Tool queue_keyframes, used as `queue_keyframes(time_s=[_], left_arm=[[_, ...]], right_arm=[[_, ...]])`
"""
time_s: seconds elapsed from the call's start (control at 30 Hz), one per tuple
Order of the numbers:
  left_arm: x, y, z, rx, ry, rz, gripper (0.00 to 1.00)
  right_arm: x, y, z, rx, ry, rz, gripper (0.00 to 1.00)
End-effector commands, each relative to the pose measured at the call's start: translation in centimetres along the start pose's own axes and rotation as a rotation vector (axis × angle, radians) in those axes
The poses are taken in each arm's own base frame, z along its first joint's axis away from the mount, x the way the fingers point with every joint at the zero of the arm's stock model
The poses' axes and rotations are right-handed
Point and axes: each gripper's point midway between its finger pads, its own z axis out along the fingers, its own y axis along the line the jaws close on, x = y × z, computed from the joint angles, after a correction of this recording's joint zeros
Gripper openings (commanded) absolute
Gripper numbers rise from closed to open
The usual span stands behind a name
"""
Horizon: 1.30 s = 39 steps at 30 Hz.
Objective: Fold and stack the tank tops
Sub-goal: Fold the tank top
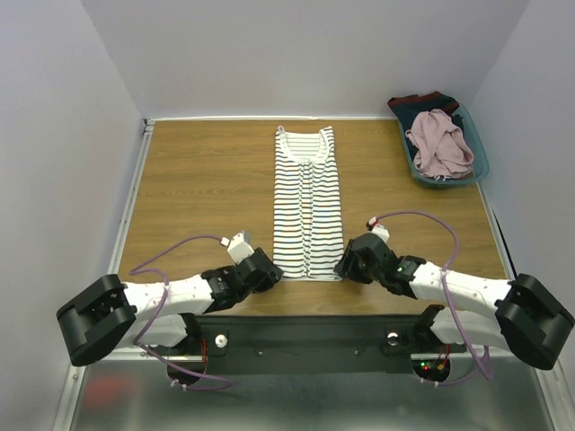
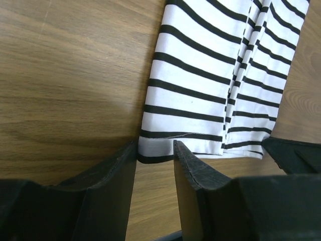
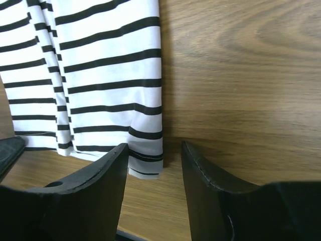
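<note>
The striped tank top lies flat on the table, folded lengthwise into a narrow strip, straps at the far end. My left gripper is open at its near left hem corner, which lies between the fingertips. My right gripper is open at the near right hem corner, which lies just inside the left fingertip. The pink-mauve tank top lies crumpled in a teal basket at the far right.
Dark navy-and-red clothing hangs over the basket's far rim. The wooden table has a raised white rim at the left and far edges. The right gripper's tip shows in the left wrist view.
</note>
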Motion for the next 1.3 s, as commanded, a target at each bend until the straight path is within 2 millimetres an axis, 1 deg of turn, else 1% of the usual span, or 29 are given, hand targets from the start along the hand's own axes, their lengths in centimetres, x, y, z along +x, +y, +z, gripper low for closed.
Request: queue_keyframes(time_s=[0.0,0.07,0.17,0.23,0.27,0.4,0.47,0.5,0.6,0.67,0.7,0.73,0.8,0.83,0.87,0.9,0.93,0.97,1.0,1.03,1.07,1.1,1.13,1.17,1.2,1.27], left_arm=[[0.4,3.1,0.7,-0.11,0.0,0.064,0.45],[0.5,3.1,0.8,-0.112,0.002,0.066,0.43],[0.6,3.2,0.9,-0.116,0.006,0.073,0.38],[0.6,3.0,1.0,-0.112,0.005,0.077,0.32],[0.6,2.7,1.0,-0.107,0.006,0.084,0.25],[0.7,2.1,1.0,-0.092,0.021,0.113,0.11],[0.7,1.1,0.8,-0.063,0.028,0.123,0.0],[0.8,1.0,0.7,-0.056,0.032,0.129,0.0],[1.2,0.4,0.1,-0.027,0.047,0.142,0.0],[2.3,0.2,-0.4,-0.009,0.073,0.143,0.0],[2.8,0.4,-0.5,-0.011,0.084,0.146,0.0],[4.0,0.3,-1.0,0.001,0.11,0.166,0.0],[5.3,0.5,-1.5,-0.011,0.133,0.154,0.0],[6.1,0.5,-1.9,-0.01,0.15,0.158,0.0],[7.5,0.6,-2.6,-0.016,0.171,0.165,0.0],[8.1,0.5,-3.1,-0.019,0.183,0.167,0.0],[8.8,0.4,-3.6,-0.022,0.192,0.174,0.0],[9.7,1.2,-4.4,-0.038,0.203,0.217,0.0],[10.0,1.1,-4.9,-0.041,0.207,0.213,0.0],[10.3,0.4,-5.5,-0.031,0.211,0.183,0.0],[10.8,0.4,-6.3,-0.035,0.216,0.204,0.0],[10.9,0.3,-6.6,-0.036,0.216,0.199,0.0],[11.0,0.3,-7.0,-0.038,0.219,0.187,0.0],[10.9,0.0,-7.4,-0.035,0.218,0.183,0.0],[10.5,0.6,-7.5,-0.058,0.204,0.198,0.0],[9.8,-0.2,-8.2,-0.044,0.188,0.183,0.0]], right_arm=[[1.7,-1.5,0.6,0.056,0.034,-0.002,0.51],[1.9,-1.7,0.6,0.059,0.034,-0.002,0.49],[2.0,-1.8,0.6,0.057,0.035,0.005,0.43],[2.0,-1.8,0.7,0.057,0.031,0.004,0.4],[2.0,-1.7,0.7,0.055,0.03,0.0,0.37],[1.6,-1.4,0.7,0.05,0.021,-0.013,0.26],[1.4,-1.0,0.6,0.041,0.019,-0.025,0.15],[1.3,-0.8,0.6,0.035,0.017,-0.029,0.08],[1.7,-0.3,0.3,0.017,0.033,-0.049,0.0],[1.9,-0.2,-0.2,0.022,0.033,-0.058,0.01],[2.7,0.1,-0.6,0.014,0.046,-0.082,0.0],[3.0,0.3,-0.9,0.012,0.046,-0.09,0.0],[4.2,0.8,-2.0,0.007,0.051,-0.112,0.0],[4.6,0.3,-2.3,0.03,0.044,-0.128,0.0],[5.8,0.8,-3.1,0.011,0.058,-0.135,0.0],[6.3,0.9,-3.4,0.012,0.06,-0.141,0.0],[6.6,0.1,-3.8,0.045,0.051,-0.158,0.0],[8.0,0.6,-4.6,0.03,0.067,-0.167,0.0],[8.4,0.6,-5.0,0.032,0.064,-0.173,0.0],[8.5,0.7,-5.6,0.048,0.049,-0.159,0.0],[9.6,1.1,-6.5,0.03,0.061,-0.194,0.0],[9.9,1.2,-6.8,0.036,0.058,-0.201,0.0],[10.2,2.0,-7.2,0.038,0.056,-0.209,0.0],[10.0,1.5,-7.4,0.072,0.035,-0.215,0.0],[10.3,1.9,-7.8,0.073,0.032,-0.233,0.0],[9.8,2.3,-8.2,0.092,0.005,-0.229,0.0]])
